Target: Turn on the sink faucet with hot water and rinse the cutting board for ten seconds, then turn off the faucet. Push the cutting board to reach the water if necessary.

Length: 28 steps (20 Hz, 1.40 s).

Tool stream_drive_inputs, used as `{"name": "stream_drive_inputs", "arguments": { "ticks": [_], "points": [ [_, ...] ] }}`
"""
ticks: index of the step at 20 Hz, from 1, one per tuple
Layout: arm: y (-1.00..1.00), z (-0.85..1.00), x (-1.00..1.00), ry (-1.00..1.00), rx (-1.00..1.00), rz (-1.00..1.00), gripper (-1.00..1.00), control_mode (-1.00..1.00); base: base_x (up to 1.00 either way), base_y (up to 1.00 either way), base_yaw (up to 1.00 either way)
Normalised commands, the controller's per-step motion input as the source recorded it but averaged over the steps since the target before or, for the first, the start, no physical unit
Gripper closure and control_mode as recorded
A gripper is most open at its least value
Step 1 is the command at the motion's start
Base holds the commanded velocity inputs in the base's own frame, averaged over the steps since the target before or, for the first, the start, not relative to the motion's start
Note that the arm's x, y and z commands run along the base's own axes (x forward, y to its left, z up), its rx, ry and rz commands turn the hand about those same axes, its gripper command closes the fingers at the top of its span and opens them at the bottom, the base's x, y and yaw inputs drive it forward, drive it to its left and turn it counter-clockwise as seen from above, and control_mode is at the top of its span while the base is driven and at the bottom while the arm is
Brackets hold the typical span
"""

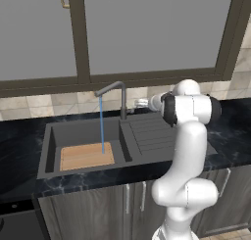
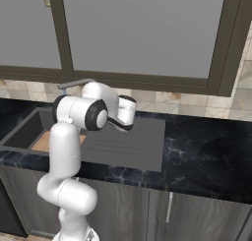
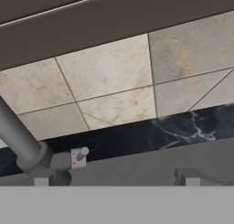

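Blue water (image 1: 101,124) is running in a thin straight stream from the sink faucet (image 1: 121,98) spout and landing on the cutting board (image 1: 87,156), near the board's right back corner. Board is lying flat on the basin floor of the sink (image 1: 47,148), pushed toward the front wall, w/ bare dark floor showing behind it. Faucet post is standing at the back edge of the sink, between basin and ribbed drainboard (image 1: 153,133); spout arm is angling out to the left over the basin.

I'm seeing the gripper (image 1: 140,103) in the left base view just right of the faucet post, above the drainboard's back edge, pointing toward the tiled backsplash (image 3: 119,86). In the hand view the fingertips (image 3: 41,181) are sitting far apart at the bottom, so jaws are standing wide, gripping nothing. Faucet base and its small side lever (image 3: 78,157) are showing at lower left of the hand view, just above the left fingertip; can't tell if they're touching.

In the right base view the arm is covering most of the basin; a corner of the board (image 2: 43,141) is peeking out left of it. Black marbled worktop (image 2: 206,151) is running along both sides of the sink.
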Motion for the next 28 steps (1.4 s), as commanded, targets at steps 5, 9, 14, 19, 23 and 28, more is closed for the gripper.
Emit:
{"name": "stream_drive_inputs", "arguments": {
  "ticks": [5,9,14,19,23,28],
  "points": [
    [-0.01,0.00,0.00,0.00,0.00,0.00,-1.00,-1.00,0.00,0.00,0.00],
    [-0.08,0.00,0.00,0.00,0.00,0.00,-1.00,-1.00,0.00,0.00,0.00],
    [-0.18,0.00,0.05,0.00,0.00,0.00,-1.00,-1.00,0.00,0.00,0.00],
    [-0.14,-0.01,0.06,0.00,0.00,0.00,-1.00,-1.00,0.00,0.00,0.00],
    [-0.04,-0.10,0.14,0.00,0.00,0.00,-1.00,-1.00,0.00,0.00,0.00],
    [0.00,-0.14,0.03,0.00,0.00,0.02,-1.00,-1.00,0.00,0.00,0.00]
  ]
}}
